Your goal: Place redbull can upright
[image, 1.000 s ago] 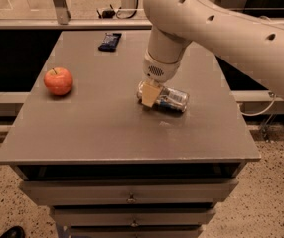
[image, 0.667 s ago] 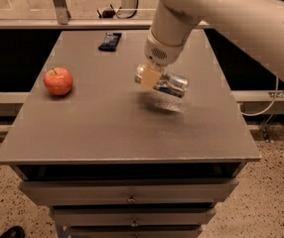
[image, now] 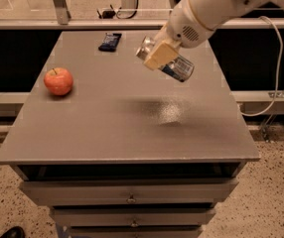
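Note:
The redbull can (image: 177, 67) is a slim silver-and-blue can. It hangs in the air above the middle right of the grey table (image: 107, 128), tilted, with its silver top up to the left and its base down to the right. My gripper (image: 158, 54) is shut on the redbull can near its top end, and a tan finger pad covers part of it. The white arm reaches in from the upper right. A soft shadow lies on the table below the can.
A red apple (image: 58, 81) sits on the left side of the table. A small dark blue flat packet (image: 110, 41) lies near the far edge. Drawers run below the table's front edge. A white cable hangs at the right.
The can lay on its side on the table in the gripper's grasp. The gripper has lifted it well off the table, and it now hangs tilted.

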Motion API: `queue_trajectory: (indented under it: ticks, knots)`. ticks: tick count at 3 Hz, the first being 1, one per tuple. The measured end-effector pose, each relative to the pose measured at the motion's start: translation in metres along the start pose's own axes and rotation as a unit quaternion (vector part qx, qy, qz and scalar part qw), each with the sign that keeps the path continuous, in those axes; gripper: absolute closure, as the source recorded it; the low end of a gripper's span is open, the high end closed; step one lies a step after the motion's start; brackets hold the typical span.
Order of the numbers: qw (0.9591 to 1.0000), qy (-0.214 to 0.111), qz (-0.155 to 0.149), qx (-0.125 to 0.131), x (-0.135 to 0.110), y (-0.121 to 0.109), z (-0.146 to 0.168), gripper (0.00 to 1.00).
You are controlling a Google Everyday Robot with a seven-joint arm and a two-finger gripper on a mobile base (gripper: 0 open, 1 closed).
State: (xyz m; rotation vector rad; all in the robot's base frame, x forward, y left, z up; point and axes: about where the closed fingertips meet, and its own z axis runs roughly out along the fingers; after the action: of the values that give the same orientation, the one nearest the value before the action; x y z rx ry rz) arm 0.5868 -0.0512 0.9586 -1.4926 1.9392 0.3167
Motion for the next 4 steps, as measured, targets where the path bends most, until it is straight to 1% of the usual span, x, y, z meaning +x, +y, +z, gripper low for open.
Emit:
queue_trajectory:
  ticks: [1, 2, 3, 4]
  knots:
    - [0.9932, -0.115, -0.012, -0.011, 0.001, 0.004, -0.013, 1.0]
    - [0.9729, -0.228, -0.024, -0.027, 0.002, 0.012, -0.028, 1.0]
    - [0.9363, -0.348, -0.024, -0.043, 0.006, 0.015, -0.039, 1.0]
    - [0.9164, -0.397, -0.004, -0.053, 0.018, 0.015, -0.038, 1.0]
